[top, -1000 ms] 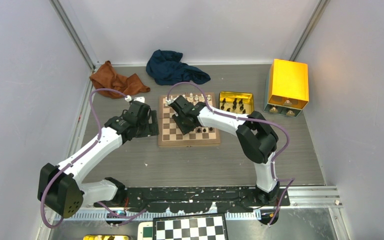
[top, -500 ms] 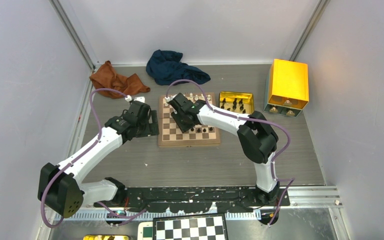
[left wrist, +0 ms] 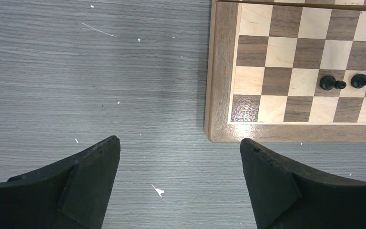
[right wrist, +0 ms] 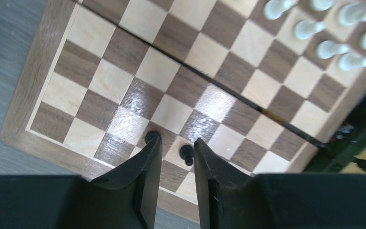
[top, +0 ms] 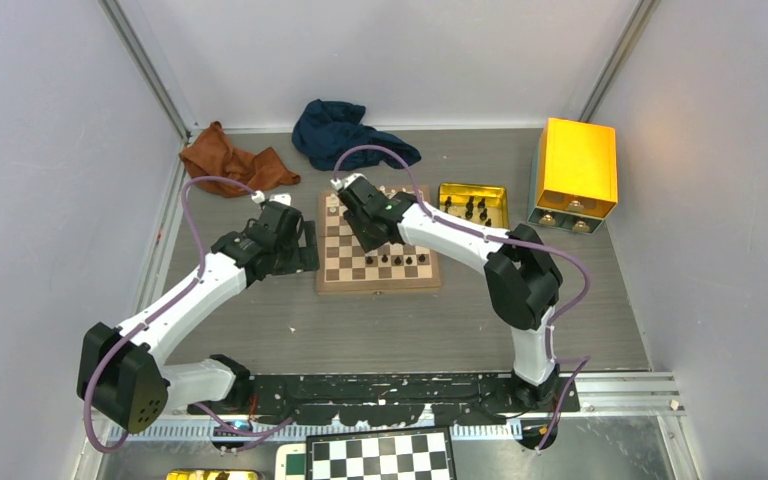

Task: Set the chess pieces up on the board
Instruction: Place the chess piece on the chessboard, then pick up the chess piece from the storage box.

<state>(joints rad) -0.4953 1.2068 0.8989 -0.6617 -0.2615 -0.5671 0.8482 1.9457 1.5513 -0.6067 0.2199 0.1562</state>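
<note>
Top external view: the board (top: 360, 285) lies mid-desk (top: 360, 330), ahead of both arms. A short row of black chess pieces (top: 403, 260) stands on its near-right squares, and white pieces (top: 395, 192) stand along its far edge. The right arm reaches across the board, with the right jaws above the middle squares. The left jaws hang over the desk just beside the board's left rim. A gold tray (top: 472, 186) holding more dark pieces sits just right of the board's far corner, with a yellow box (top: 575, 165) to its right. A brown cloth (top: 235, 160) and a navy cloth (top: 345, 135) lie at the far side. Left wrist view: the left jaws stand wide open and empty, both fingers (left wrist: 83, 176) above bare desk. One corner of the board lies beyond them, with two black chess pieces on the second row in from the rim nearer the fingers. Right wrist view: the right jaws are parted by a narrow gap, with nothing between the fingers (right wrist: 145, 171). They hang above the board. One black piece shows just beyond the gap and another sits at one fingertip; contact cannot be judged.
</note>
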